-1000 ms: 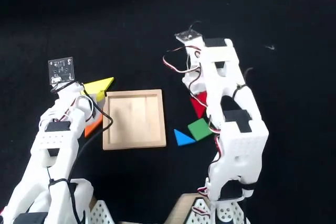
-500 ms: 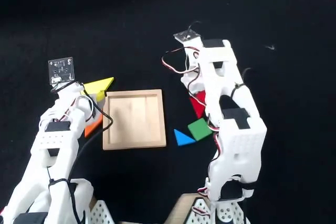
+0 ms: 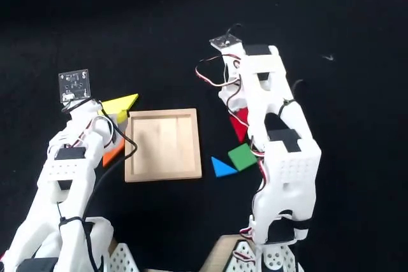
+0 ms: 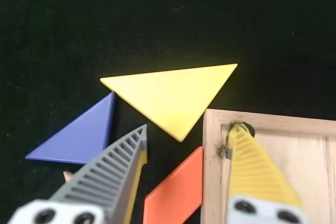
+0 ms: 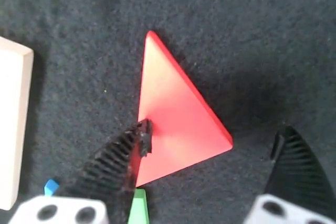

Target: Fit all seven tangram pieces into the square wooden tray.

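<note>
The square wooden tray [image 3: 162, 144] lies empty between the two arms. By its far left corner are a yellow triangle [image 4: 170, 93], a blue-violet triangle [image 4: 81, 135] and an orange parallelogram [image 4: 176, 192]. My left gripper [image 4: 191, 129] hangs open over them, one finger above the tray's corner [image 4: 215, 124], the other beside the blue-violet triangle. To the right of the tray lie a red triangle [image 5: 176, 119], a green square [image 3: 243, 156] and a small blue triangle [image 3: 222, 167]. My right gripper [image 5: 210, 140] is open and straddles the red triangle, with one fingertip at its edge.
The table is covered in black cloth [image 3: 344, 93], with wide free room at the back and on the far right. The right arm's body [image 3: 280, 138] hides part of the red triangle from above. A small pale piece tip [image 4: 67, 174] peeks out beside the left gripper's grey finger.
The right arm has shifted slightly toward the tray and the back of the table. The left arm and all pieces but the red triangle stay where they were; it has shifted slightly toward the tray.
</note>
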Available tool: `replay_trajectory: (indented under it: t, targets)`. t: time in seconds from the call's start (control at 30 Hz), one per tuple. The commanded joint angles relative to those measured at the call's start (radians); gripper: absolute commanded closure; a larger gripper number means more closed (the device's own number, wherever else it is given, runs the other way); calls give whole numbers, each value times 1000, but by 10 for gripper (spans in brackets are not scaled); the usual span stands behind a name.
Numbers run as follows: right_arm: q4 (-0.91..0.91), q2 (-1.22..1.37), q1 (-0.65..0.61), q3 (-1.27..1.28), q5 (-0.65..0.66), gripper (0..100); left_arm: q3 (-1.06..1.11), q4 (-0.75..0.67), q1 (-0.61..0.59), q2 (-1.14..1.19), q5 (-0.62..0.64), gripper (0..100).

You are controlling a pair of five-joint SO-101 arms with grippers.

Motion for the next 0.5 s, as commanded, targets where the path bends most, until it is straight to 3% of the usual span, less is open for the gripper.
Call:
replay_trajectory:
  t: [0.0,0.47]
  targets:
    - [5,24,-14,16,8,642,-13,-20,12,-5,3,755]
    - [38,56,-54,8,34,642,-13,-20,12,-5,3,755]
